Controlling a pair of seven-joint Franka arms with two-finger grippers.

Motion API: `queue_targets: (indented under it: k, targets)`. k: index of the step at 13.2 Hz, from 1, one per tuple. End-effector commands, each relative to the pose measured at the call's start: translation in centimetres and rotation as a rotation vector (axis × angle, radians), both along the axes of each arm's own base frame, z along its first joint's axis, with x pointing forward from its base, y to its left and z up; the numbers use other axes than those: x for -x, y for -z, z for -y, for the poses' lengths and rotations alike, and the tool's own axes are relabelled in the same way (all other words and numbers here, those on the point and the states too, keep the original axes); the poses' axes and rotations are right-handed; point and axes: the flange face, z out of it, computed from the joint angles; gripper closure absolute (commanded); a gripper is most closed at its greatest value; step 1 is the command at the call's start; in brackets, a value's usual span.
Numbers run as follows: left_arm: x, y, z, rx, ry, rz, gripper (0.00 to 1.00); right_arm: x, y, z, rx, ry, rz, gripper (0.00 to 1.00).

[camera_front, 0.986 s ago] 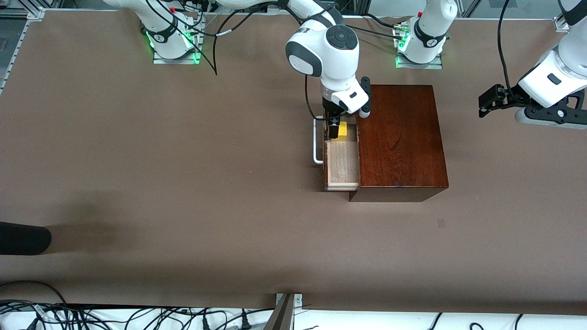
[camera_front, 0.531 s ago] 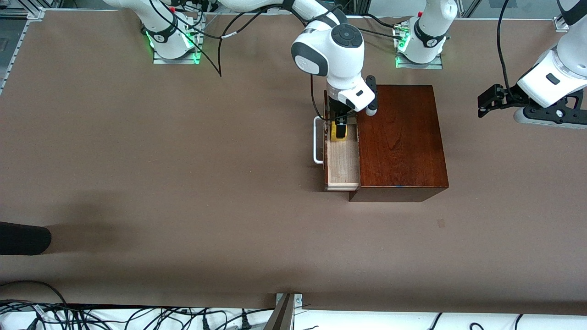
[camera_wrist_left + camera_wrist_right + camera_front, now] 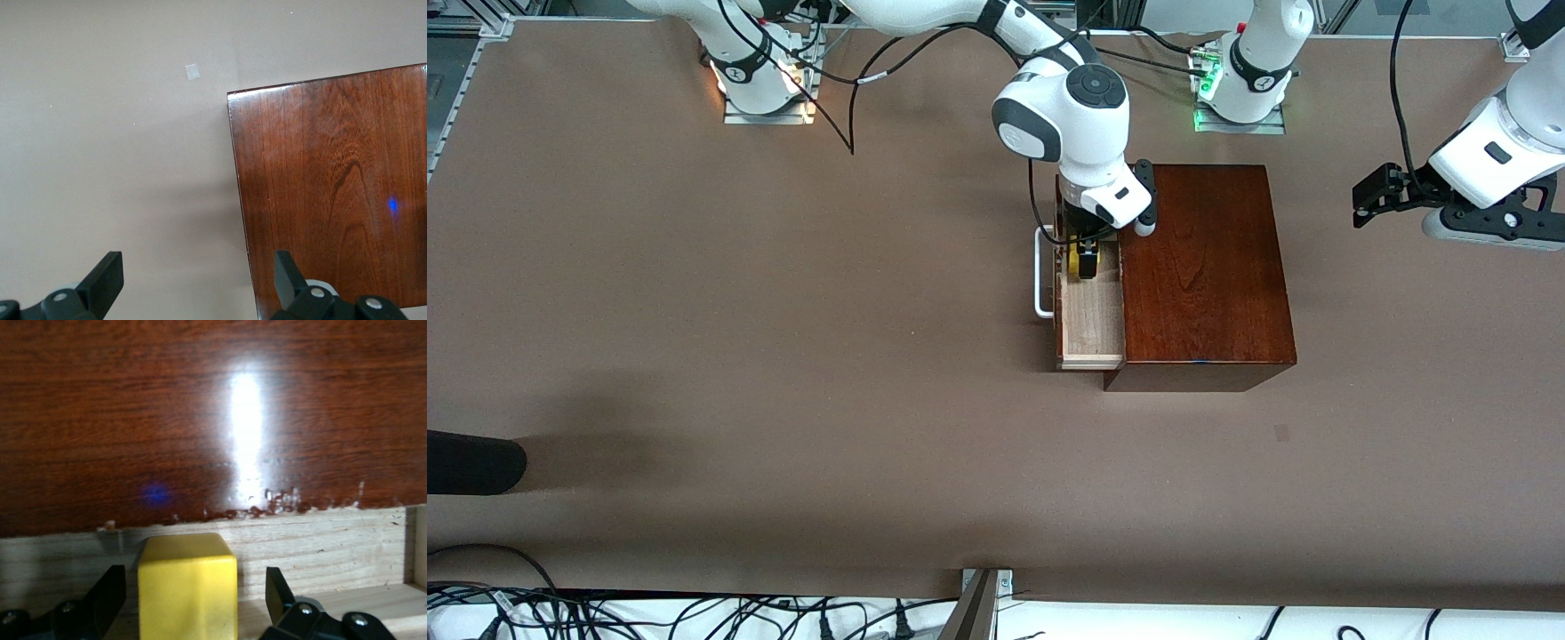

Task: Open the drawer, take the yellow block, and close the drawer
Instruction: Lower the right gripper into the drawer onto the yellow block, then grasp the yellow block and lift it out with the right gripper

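The drawer [image 3: 1089, 329] stands pulled out of the mahogany box [image 3: 1200, 267], its white handle [image 3: 1040, 276] toward the right arm's end of the table. The yellow block [image 3: 1073, 263] lies in the drawer's end farther from the front camera. My right gripper [image 3: 1087, 262] reaches down into the drawer. In the right wrist view the yellow block [image 3: 188, 587] sits between the right gripper's [image 3: 195, 587] open fingers [image 3: 110, 593], with a gap on each side. My left gripper [image 3: 1362, 200] waits open over the table past the box, toward the left arm's end.
In the left wrist view the left gripper [image 3: 197, 273] hangs over bare table beside the box's edge [image 3: 333, 187]. A dark object [image 3: 471, 462] juts in near the right arm's end. Cables [image 3: 694, 613] run along the near table edge.
My right gripper has shifted toward the box and sunk into the drawer, from beside the yellow block to astride it. The left arm has hardly moved.
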Motion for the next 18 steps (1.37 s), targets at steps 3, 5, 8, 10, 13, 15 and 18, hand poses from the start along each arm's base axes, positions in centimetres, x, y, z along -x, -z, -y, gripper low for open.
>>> queue_targets:
  k: [3, 5, 8, 10, 13, 15, 18]
  targets:
    - [0.4, -0.2, 0.1, 0.006, 0.015, -0.005, 0.00, -0.4, 0.2, -0.2, 0.011, -0.018, 0.009, 0.74]
    - [0.4, -0.2, 0.1, 0.006, 0.015, -0.007, 0.00, -0.3, -0.3, 0.1, 0.032, -0.015, -0.004, 0.96]
    - [0.4, -0.2, 0.1, 0.005, 0.012, -0.011, 0.00, -0.1, -2.1, 0.6, 0.052, -0.001, -0.029, 1.00]
    - [0.5, -0.3, 0.1, 0.005, 0.012, -0.010, 0.00, 0.1, -6.8, 1.4, 0.029, 0.021, -0.044, 1.00]
    - [0.5, -0.3, 0.1, 0.005, 0.012, -0.010, 0.00, -0.2, -14.3, 3.5, -0.014, 0.072, -0.069, 1.00]
    - [0.4, -0.2, 0.1, 0.005, 0.012, -0.011, 0.00, -1.2, -18.7, 6.1, -0.054, 0.116, -0.111, 1.00]
    - [0.4, -0.1, -0.1, 0.011, 0.010, -0.015, 0.00, -4.8, -24.4, 12.0, -0.095, 0.250, -0.121, 1.00]
